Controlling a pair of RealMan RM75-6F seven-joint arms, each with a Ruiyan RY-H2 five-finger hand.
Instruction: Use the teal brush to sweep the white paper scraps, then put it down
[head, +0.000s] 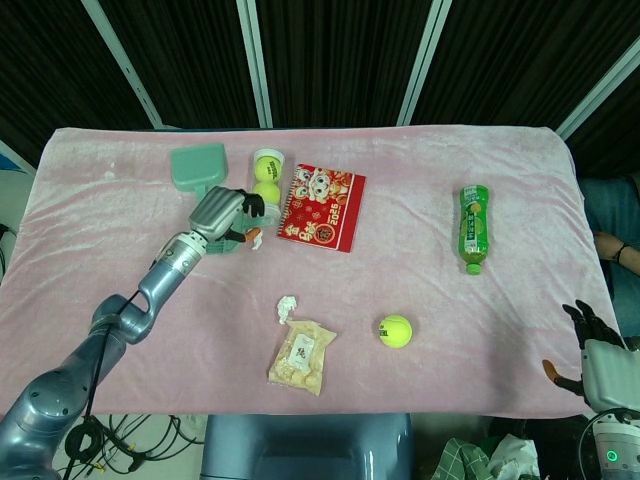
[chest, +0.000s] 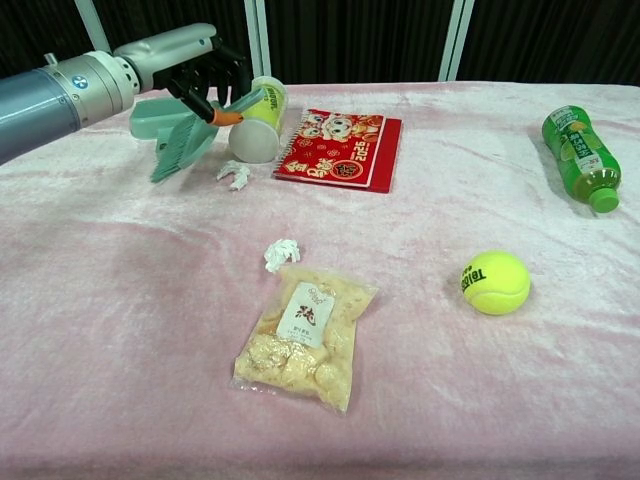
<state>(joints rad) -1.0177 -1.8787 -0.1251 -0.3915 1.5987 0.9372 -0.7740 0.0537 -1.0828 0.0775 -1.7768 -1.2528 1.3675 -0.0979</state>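
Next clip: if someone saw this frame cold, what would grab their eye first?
Probably the left hand at the back left, holding the teal brush with its bristles angled down near a white paper scrap beside the tennis ball tube. Next, the red calendar at the back centre, then the yellow tennis ball and the snack bag nearer the front.

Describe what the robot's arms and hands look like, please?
The left arm is a smooth silver-grey tube with a small blue mark and a thin black cable. Its left hand has a silver back, black fingers and an orange fingertip. The right hand looks alike: pale grey shell, black fingers, orange tip, green light beneath.
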